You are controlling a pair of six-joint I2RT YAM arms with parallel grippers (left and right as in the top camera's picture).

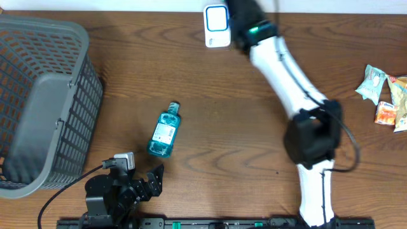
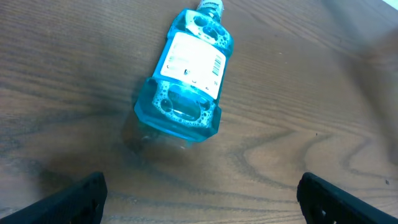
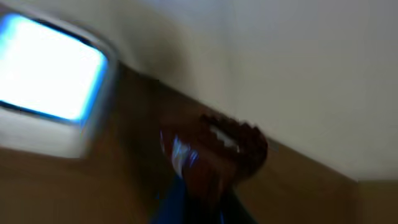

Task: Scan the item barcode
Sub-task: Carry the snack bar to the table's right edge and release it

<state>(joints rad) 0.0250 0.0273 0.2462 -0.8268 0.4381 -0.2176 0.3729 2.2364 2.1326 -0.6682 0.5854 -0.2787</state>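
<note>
My right gripper (image 1: 245,18) reaches to the table's far edge, just right of the white scanner (image 1: 217,26) with its blue-lit window. In the blurred right wrist view the gripper (image 3: 200,186) is shut on a small brown packet (image 3: 219,148) with a zigzag top edge, held up to the right of the glowing scanner (image 3: 53,74). No barcode can be made out on it. My left gripper (image 1: 151,179) rests low at the front left, open and empty. In the left wrist view its fingers (image 2: 74,199) stand wide apart short of a blue mouthwash bottle (image 2: 185,74).
The mouthwash bottle (image 1: 165,130) lies on its side on the wooden table, label up. A grey mesh basket (image 1: 38,102) fills the left side. Several snack packets (image 1: 385,95) lie at the right edge. A pale wall runs behind the scanner.
</note>
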